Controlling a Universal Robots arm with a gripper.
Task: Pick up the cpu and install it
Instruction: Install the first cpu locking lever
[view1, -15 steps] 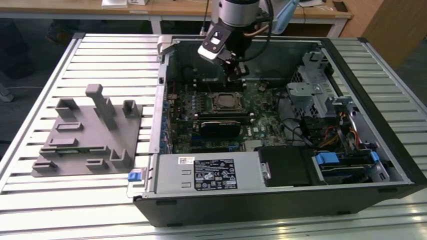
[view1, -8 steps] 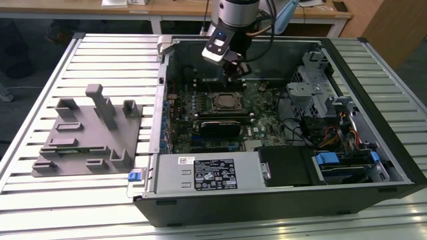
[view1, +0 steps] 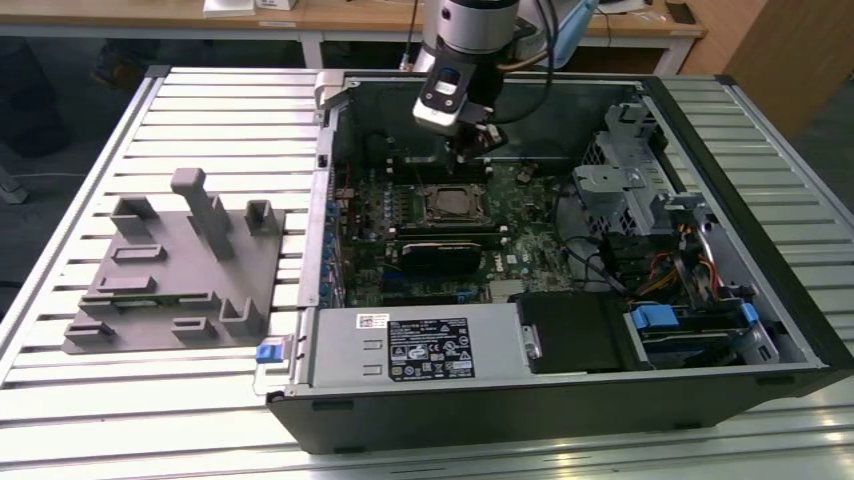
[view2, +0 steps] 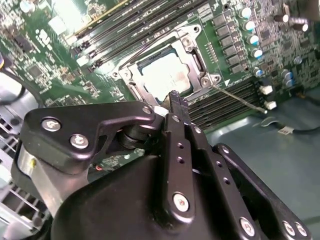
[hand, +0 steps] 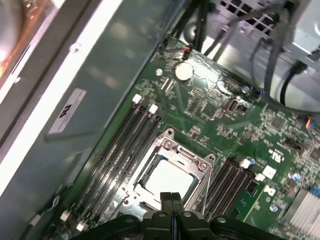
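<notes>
The cpu (view1: 447, 203) lies flat in the metal-framed socket (view1: 422, 189) on the green motherboard inside the open computer case (view1: 561, 400). In both wrist views its pale silvery top (view2: 165, 77) (hand: 167, 180) shows inside the socket frame (hand: 202, 165). My gripper (view1: 473, 146) hangs above the board, just beyond the socket toward the case's far wall. Its two black fingers are pressed together (hand: 171, 198), and their tip (view2: 178, 101) is apart from the chip with nothing held.
A grey fixture block with upright posts (view1: 174, 270) sits on the slatted table at the exterior view's left. Memory slots (hand: 117, 145) flank the socket. The power supply (view1: 414, 345), drive cage (view1: 641, 190) and cables crowd the case's near and right sides.
</notes>
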